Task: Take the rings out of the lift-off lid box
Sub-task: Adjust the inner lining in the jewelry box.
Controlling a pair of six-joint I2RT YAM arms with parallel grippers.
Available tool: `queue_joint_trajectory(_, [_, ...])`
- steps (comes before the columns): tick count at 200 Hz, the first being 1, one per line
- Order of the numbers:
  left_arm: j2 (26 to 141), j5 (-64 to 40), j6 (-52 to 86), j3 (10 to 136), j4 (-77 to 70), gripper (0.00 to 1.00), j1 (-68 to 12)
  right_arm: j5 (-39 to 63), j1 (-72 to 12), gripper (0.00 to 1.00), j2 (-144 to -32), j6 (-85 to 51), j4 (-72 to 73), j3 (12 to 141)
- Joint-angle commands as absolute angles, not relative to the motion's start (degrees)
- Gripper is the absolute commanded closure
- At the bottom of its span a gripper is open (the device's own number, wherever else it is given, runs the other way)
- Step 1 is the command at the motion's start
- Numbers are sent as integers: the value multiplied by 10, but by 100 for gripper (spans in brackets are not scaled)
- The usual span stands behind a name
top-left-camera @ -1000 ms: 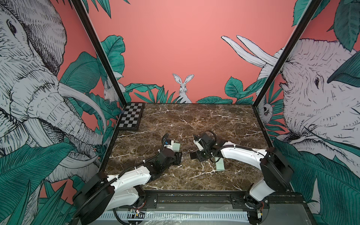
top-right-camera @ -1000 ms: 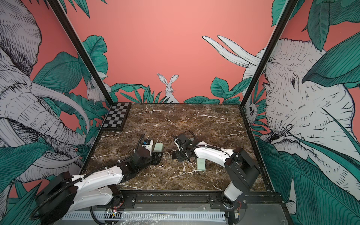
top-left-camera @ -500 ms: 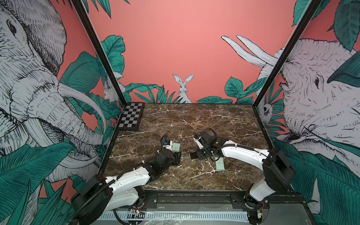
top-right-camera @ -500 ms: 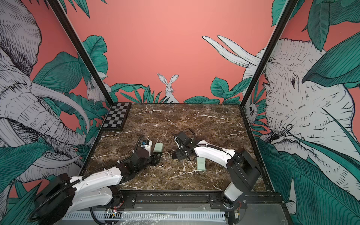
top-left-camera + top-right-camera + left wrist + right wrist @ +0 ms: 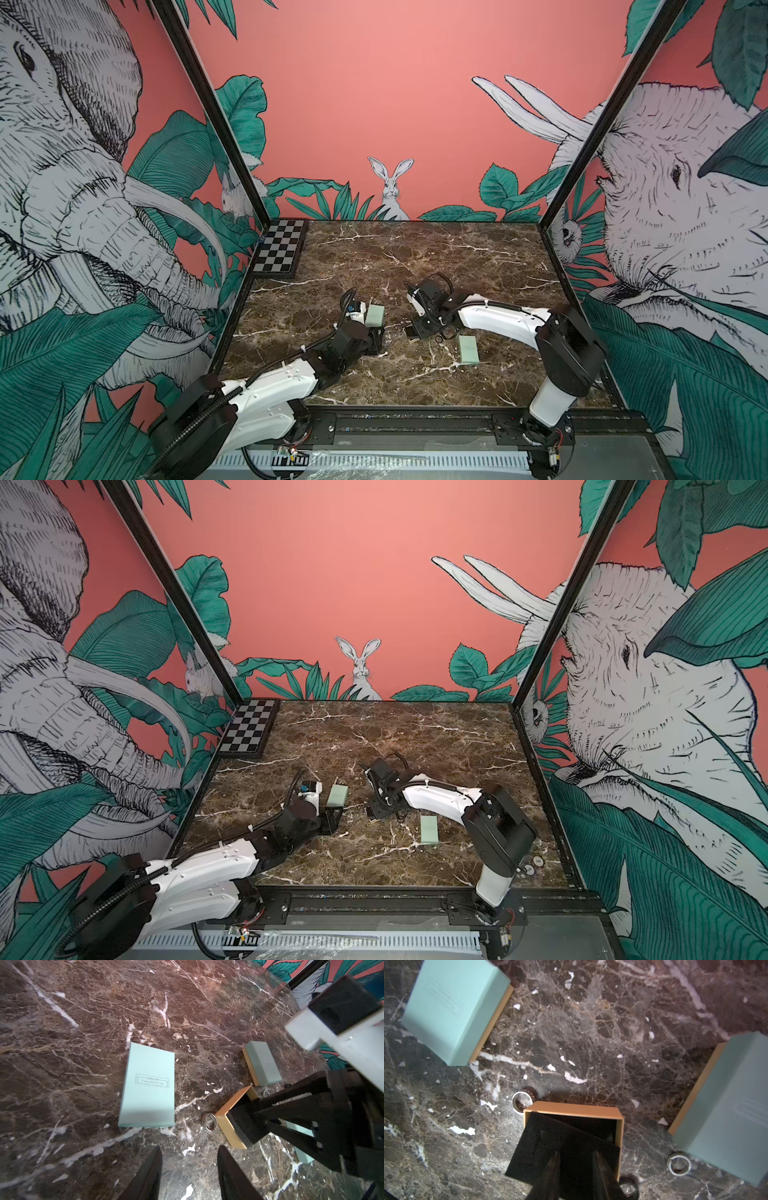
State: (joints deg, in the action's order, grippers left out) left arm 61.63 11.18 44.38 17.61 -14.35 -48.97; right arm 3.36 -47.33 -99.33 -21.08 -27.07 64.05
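I am gripping the tan cardboard tray with black foam liner (image 5: 573,1109) in the narrowed right jaws, mid-way across the brown marble counter (image 5: 612,1032). Three small dark metal rings (image 5: 530,1094) are lying outside it, one touching its corner, just ahead of the part-open, empty left jaws.

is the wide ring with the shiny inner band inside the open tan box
No, the wide ring lies on the marble table just outside a corner of the open tan box.

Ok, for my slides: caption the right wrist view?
Right gripper gripping the open tan box, three rings loose on the marble near two mint boxes.
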Motion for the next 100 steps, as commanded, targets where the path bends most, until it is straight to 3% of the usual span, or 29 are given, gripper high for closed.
queue_joint_trajectory(1, [601, 125, 449, 168, -134, 54, -488, 18, -473, 71, -1005, -196, -263, 649])
queue_joint_trajectory(42, [602, 125, 448, 167, -135, 54, -488, 2, -473, 71, -971, -186, -236, 634])
queue_joint_trajectory(100, [598, 125, 447, 165, -132, 54, -488, 57, -479, 71, -922, -207, -244, 611])
